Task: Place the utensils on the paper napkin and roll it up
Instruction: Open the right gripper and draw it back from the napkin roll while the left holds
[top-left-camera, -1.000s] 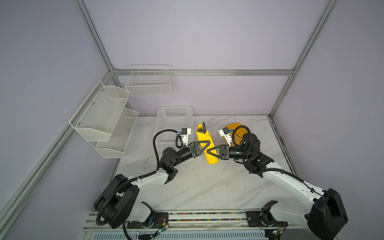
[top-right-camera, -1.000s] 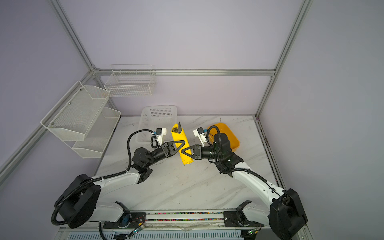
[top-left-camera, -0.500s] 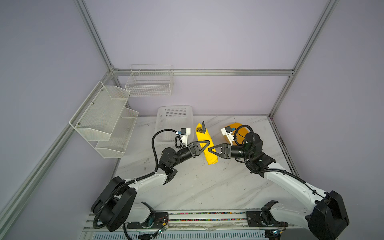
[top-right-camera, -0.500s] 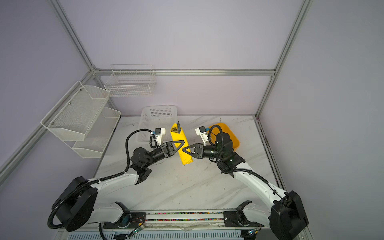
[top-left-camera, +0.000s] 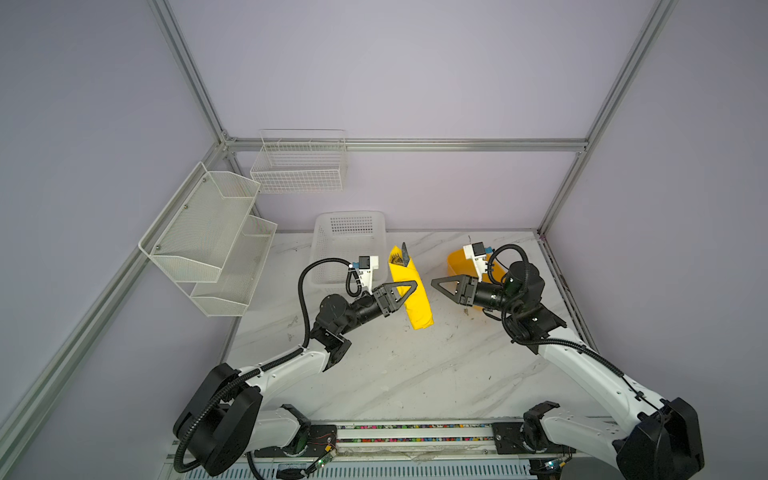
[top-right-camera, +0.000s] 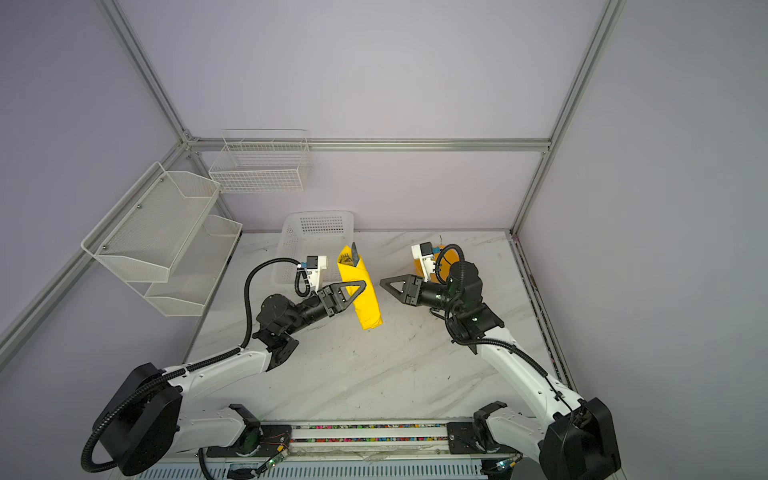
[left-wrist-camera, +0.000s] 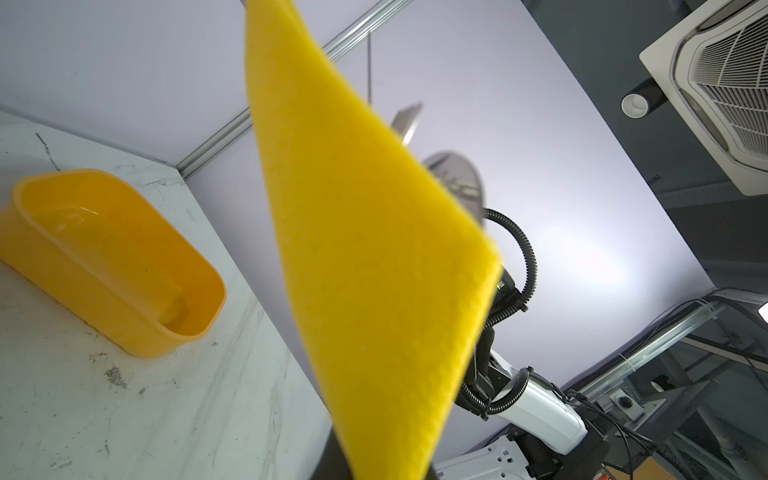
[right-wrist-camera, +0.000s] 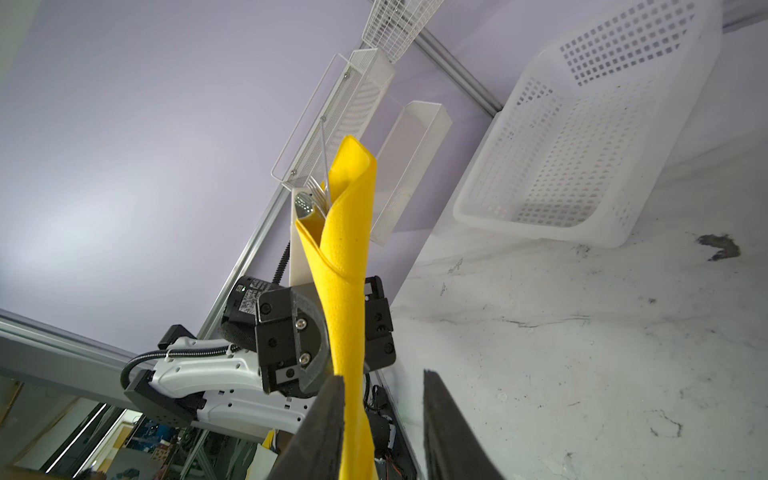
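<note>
The paper napkin (top-left-camera: 420, 312) (top-right-camera: 369, 309) is a narrow yellow roll, held tilted above the table by my left gripper (top-left-camera: 412, 286) (top-right-camera: 362, 285), which is shut on its middle. The utensils (top-left-camera: 404, 252) (top-right-camera: 354, 252) poke out of the roll's far end as shiny tips. In the right wrist view fork tines (right-wrist-camera: 318, 191) show in that open end. My right gripper (top-left-camera: 434, 282) (right-wrist-camera: 384, 415) stands open just right of the roll, apart from it, holding nothing. The napkin (left-wrist-camera: 374, 270) covers the middle of the left wrist view and hides the left fingers.
An orange-yellow tub (top-left-camera: 456, 262) (left-wrist-camera: 104, 257) sits on the marble table behind my right wrist. A white perforated basket (top-left-camera: 349, 237) (right-wrist-camera: 582, 145) stands at the back, left of the roll. White mesh shelves (top-left-camera: 208, 232) and a wire basket (top-left-camera: 299, 166) hang on the walls.
My right gripper has opened, let go of the roll and drawn back to the right. The left gripper keeps hold of the roll.
</note>
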